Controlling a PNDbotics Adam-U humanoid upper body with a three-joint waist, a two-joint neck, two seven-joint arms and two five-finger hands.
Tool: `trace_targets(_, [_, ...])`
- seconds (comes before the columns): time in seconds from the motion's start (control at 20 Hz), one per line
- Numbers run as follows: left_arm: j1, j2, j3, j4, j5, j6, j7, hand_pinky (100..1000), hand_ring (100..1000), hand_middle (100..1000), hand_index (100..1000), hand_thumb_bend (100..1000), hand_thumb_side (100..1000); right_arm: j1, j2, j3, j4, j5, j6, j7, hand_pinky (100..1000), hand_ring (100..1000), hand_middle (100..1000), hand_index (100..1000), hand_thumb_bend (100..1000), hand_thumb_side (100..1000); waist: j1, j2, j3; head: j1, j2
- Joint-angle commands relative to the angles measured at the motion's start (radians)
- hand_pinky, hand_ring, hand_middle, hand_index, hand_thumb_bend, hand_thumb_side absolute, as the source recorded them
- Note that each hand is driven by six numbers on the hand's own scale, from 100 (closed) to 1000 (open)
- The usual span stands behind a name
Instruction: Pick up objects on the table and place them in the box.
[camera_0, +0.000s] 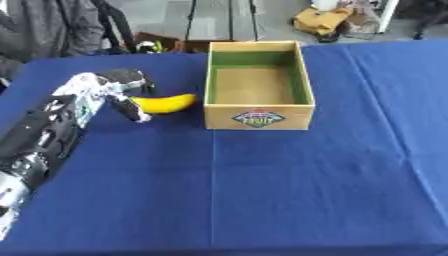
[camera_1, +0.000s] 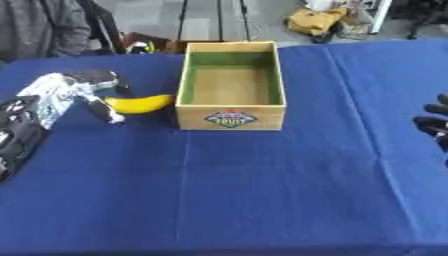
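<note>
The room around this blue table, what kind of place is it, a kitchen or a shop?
Neither, probably a robot lab or workshop: a bare grey floor, a table draped in blue cloth, and a single banana beside an empty wooden fruit box laid out for practice.

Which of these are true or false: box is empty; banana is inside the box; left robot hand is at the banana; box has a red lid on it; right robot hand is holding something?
1. The box is empty. True: only its bare floor shows.
2. The banana is inside the box. False: it lies on the blue table, left of the box.
3. The left robot hand is at the banana. True: its fingers curl around the banana's left end.
4. The box has a red lid. False: it is open-topped.
5. The right robot hand holds something. False: it shows at the right eye view's edge, nothing in it.
</note>
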Motion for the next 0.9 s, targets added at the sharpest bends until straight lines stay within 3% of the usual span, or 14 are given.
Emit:
trace_targets(0.05, [-0.012,0.012,0.025,-0.001,-0.044,-0.008,0.022,814,763,696,780,635,340,-0.016,-0.013,-0.005,-0.015,-0.003,0.000,0.003,812,669,673,796,100,1000,-0.004,-0.008,-0.001,0.003,0.004])
trace_targets(0.6, [-0.008,-0.012,0.074,0.034,-0.194,-0.041,0.086,791,728,655,756,565,312,-0.018,-0.012,-0.006,-0.015,-0.002,-0.001,0.003,812,669,673,796,100,997,-0.005,-0.003,-0.002,0.002,0.002])
trace_targets(0.65, [-0.008,-0.014,0.079,0.037,-0.208,-0.045,0.092,781,701,626,738,510,295,-0.017,-0.012,-0.007,-0.015,-0.002,-0.001,0.003,812,669,673,796,100,995,-0.005,-0.003,-0.002,0.002,0.002])
trace_targets(0.9, [-0.007,-0.023,0.106,0.048,-0.281,-0.067,0.135,768,670,595,713,446,275,-0.016,-0.012,-0.008,-0.015,-0.002,-0.001,0.002,812,669,673,796,100,994,-0.005,-0.004,-0.002,0.001,0.003])
